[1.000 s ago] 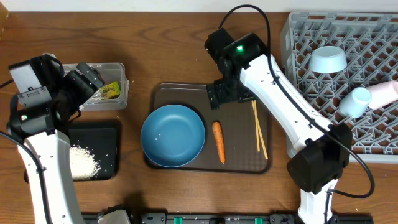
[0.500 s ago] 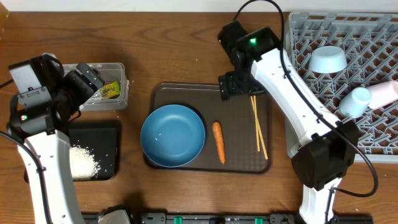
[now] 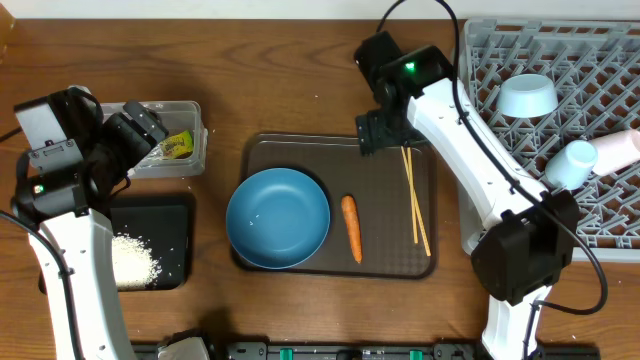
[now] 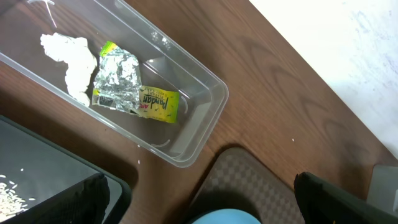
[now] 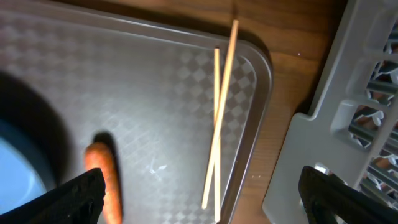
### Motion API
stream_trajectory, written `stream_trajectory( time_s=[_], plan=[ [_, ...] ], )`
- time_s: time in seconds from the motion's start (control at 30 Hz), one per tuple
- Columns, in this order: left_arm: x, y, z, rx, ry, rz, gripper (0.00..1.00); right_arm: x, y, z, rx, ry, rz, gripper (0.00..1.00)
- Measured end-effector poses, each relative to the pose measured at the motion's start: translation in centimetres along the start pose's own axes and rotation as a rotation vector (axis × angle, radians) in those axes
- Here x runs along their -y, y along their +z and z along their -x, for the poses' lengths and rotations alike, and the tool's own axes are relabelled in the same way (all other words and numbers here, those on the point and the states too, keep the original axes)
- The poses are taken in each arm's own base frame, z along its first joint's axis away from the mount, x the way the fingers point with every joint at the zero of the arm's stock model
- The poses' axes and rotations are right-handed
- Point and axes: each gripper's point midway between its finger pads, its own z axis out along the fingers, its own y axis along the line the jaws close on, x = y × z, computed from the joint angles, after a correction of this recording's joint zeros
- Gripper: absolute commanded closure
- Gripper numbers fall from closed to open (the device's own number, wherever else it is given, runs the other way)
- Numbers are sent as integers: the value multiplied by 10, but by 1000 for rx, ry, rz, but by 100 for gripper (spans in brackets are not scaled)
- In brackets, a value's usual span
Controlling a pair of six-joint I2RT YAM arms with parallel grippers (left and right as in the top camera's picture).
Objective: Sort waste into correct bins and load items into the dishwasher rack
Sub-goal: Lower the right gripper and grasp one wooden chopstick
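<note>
A: Landmark for us is the brown tray (image 3: 385, 245). What do we log on it?

B: The blue bowl (image 3: 278, 218) fills its left half. The carrot (image 3: 350, 228) lies just right of the bowl, not touching it. The chopsticks (image 3: 415, 205) lie along the tray's right side. They cross in a thin X near their middles, and one far tip reaches the tray's far rim.

A: Right gripper (image 3: 382, 138)?

B: We place it above the tray's far edge, over the far ends of the chopsticks. Its fingers are spread wide with nothing pinched between them.

A: Left gripper (image 3: 138, 132)?

B: Well left of the tray, over the tub (image 3: 198, 140). Its fingers are also spread and empty.

A: What is in the tub?

B: We note the packet (image 4: 158, 104) touching the wrapper (image 4: 118, 84), with a white scrap (image 4: 68, 59) beside them.

A: And the rest?

B: The black tray (image 3: 175, 215) sits left of the brown tray, nearer us than the tub. The rice (image 3: 132, 262) is heaped inside it. The rack (image 3: 480, 60) stands just right of the brown tray. It holds the small bowl (image 3: 527, 96) upside down. A cup (image 3: 572, 165) lies on its side there, and a second cup (image 3: 620, 150) lies against it.
</note>
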Motion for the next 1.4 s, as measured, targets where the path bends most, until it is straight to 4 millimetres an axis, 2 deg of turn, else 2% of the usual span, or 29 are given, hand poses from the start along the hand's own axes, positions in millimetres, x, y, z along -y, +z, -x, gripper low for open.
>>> stream_trajectory(
  time_s=[0.17, 0.5, 0.73, 0.8, 0.93, 1.0, 1.27, 1.4],
  plan=[
    [0, 0, 0, 0, 0, 0, 2, 10, 29, -7, -33, 19, -24, 1],
    [0, 0, 0, 0, 0, 0, 2, 0, 73, -14, -24, 22, 7, 1],
    [0, 0, 0, 0, 0, 0, 2, -4, 88, -15, -9, 25, 19, 2],
    [0, 0, 0, 0, 0, 0, 2, -4, 93, -18, -15, 24, 19, 7],
    [0, 0, 0, 0, 0, 0, 2, -3, 100, -25, -30, 37, 17, 22],
    [0, 0, 0, 0, 0, 0, 2, -4, 102, -27, -35, 47, 18, 26],
    [0, 0, 0, 0, 0, 0, 2, -1, 109, -35, -55, 67, 11, 28],
    [0, 0, 0, 0, 0, 0, 2, 6, 118, -33, -47, 100, 13, 30]
  ],
)
